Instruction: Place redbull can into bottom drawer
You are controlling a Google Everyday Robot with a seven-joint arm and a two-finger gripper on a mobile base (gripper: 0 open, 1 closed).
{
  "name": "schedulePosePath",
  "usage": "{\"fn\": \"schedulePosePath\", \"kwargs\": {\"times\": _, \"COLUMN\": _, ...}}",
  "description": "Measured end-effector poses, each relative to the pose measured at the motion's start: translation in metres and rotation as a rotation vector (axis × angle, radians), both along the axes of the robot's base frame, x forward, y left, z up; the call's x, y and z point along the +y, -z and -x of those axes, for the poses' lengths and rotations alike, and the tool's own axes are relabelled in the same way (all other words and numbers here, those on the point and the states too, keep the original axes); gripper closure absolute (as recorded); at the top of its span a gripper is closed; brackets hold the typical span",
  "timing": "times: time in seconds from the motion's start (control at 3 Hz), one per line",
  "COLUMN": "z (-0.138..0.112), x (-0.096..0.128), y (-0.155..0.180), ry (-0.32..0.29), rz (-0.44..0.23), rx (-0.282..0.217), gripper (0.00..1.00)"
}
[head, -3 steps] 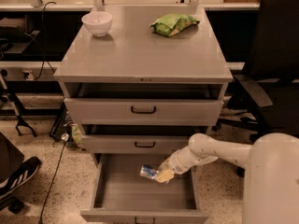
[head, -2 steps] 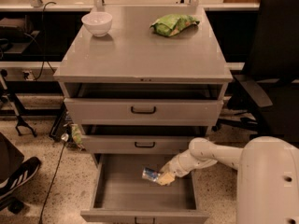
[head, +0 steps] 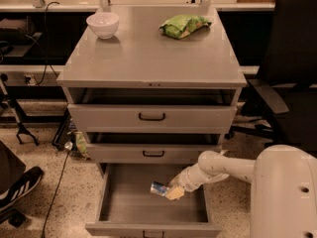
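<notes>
The bottom drawer is pulled out, grey inside, with a dark handle on its front. My gripper reaches down into it from the right, on the white arm. It is shut on the redbull can, a small blue-and-silver can lying sideways that sticks out to the left of the fingertips. The can is held low over the drawer floor, right of its middle.
A white bowl and a green snack bag sit on the cabinet top. The two upper drawers are slightly open. A black office chair stands to the right; cables and a stand lie on the left floor.
The gripper with the can has held nearly still over the drawer, at most dropping slightly. The camera view has not shifted.
</notes>
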State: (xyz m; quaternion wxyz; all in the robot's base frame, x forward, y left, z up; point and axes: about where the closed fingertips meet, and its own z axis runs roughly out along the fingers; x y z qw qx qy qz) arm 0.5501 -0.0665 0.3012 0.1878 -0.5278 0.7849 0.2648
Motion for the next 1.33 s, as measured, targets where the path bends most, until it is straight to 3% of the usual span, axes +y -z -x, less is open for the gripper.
{"fn": "schedulePosePath", "kwargs": {"times": 0.67, "z": 0.011, "x": -0.01, "y": 0.038, "ry": 0.03, "rz": 0.056, "rx": -0.077, "gripper": 1.0}}
{"fn": "schedulePosePath", "kwargs": {"times": 1.0, "z": 0.014, "x": -0.021, "y": 0.064, "ry": 0.104, "rz": 0.033, "rx": -0.053, "gripper": 1.0}}
{"fn": "schedulePosePath", "kwargs": {"times": 1.33, "z": 0.016, "x": -0.022, "y": 0.069, "ry": 0.112, "rz": 0.034, "rx": -0.049, "gripper": 1.0}}
